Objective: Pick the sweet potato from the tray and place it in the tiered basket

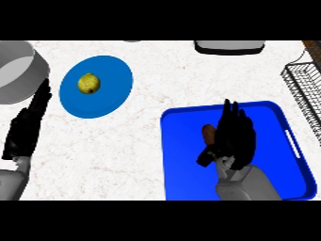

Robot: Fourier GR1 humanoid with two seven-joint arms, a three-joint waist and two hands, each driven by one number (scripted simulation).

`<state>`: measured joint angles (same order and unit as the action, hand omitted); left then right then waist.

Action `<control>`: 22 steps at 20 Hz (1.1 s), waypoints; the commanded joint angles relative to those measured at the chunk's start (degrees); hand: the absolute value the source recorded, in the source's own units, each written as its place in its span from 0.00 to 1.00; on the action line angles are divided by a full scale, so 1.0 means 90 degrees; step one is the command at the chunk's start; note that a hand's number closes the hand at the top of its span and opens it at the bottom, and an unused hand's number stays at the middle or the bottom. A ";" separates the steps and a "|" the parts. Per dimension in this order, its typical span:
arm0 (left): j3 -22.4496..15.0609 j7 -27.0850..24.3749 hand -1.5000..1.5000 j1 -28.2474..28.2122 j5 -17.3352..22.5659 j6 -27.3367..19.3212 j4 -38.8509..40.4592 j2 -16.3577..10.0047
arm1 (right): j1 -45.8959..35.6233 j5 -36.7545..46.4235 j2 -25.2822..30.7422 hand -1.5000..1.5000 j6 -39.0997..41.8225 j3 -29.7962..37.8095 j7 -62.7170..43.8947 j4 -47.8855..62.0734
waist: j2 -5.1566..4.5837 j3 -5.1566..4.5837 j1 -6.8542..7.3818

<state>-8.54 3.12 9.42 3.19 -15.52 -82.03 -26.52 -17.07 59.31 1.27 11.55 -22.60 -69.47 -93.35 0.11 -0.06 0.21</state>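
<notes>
The sweet potato (208, 133), brown-orange, lies on the blue tray (183, 174) at the lower right, mostly hidden behind my right hand. My right hand (234, 136) hovers over the tray right beside the sweet potato, its fingers straight and pointing away from me, its thumb low at the left. The black wire tiered basket (314, 101) stands at the right edge of the counter. My left hand (28, 126) rests open at the left, fingers up, next to the pot.
A grey pot (10, 70) sits at the far left corner. A round blue plate (114, 89) holds a yellow-green lemon (88, 83). A dark and white appliance (230, 46) stands at the back edge.
</notes>
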 commanded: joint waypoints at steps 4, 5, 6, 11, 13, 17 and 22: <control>-0.0069 0.0137 0.50 -0.0155 -0.0145 -0.0058 -0.0319 0.0157 | -0.0046 0.0261 -0.0135 0.00 0.0638 -0.0410 -0.1590 -0.0044 | 0.0018 0.0003 0.0017; -0.0033 -0.0079 0.50 -0.0080 -0.0182 -0.0024 0.0043 0.0231 | -0.0056 0.0173 -0.0135 0.00 0.0328 -0.0487 -0.1546 0.0127 | -0.0006 0.0002 0.0001; 0.0109 -0.0140 0.50 -0.0189 -0.0069 0.0115 -0.0088 0.0061 | 0.0042 0.0343 -0.0135 0.00 0.0190 -0.0215 -0.1218 0.0438 | -0.0009 0.0003 0.0023; 0.0153 0.0076 0.50 -0.0195 -0.0083 0.0207 -0.0252 0.0065 | 0.0104 0.0174 -0.0136 0.00 -0.0004 -0.0129 -0.1195 0.0612 | -0.0007 0.0006 0.0025; 0.0332 -0.0096 0.50 -0.0034 0.0039 0.0408 0.0013 -0.0023 | 0.0078 0.0086 -0.0136 0.00 -0.0151 -0.0464 -0.1567 0.0653 | -0.0016 0.0003 0.0035; 0.0024 0.0041 0.50 0.0000 -0.0323 0.0103 0.0019 0.0363 | 0.0008 0.0056 -0.0136 0.00 -0.0401 -0.0307 -0.1383 0.1046 | -0.0019 0.0006 0.0019; 0.0173 0.0166 0.50 -0.0139 -0.0344 0.0176 -0.0257 0.0297 | 0.0134 0.0063 -0.0136 0.00 -0.0338 -0.0003 -0.0941 0.1144 | -0.0011 0.0008 0.0020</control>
<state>-6.75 2.70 7.97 0.81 -13.80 -82.76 -24.48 -15.01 60.38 0.80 9.54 -22.43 -68.01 -85.88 0.02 -0.02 0.28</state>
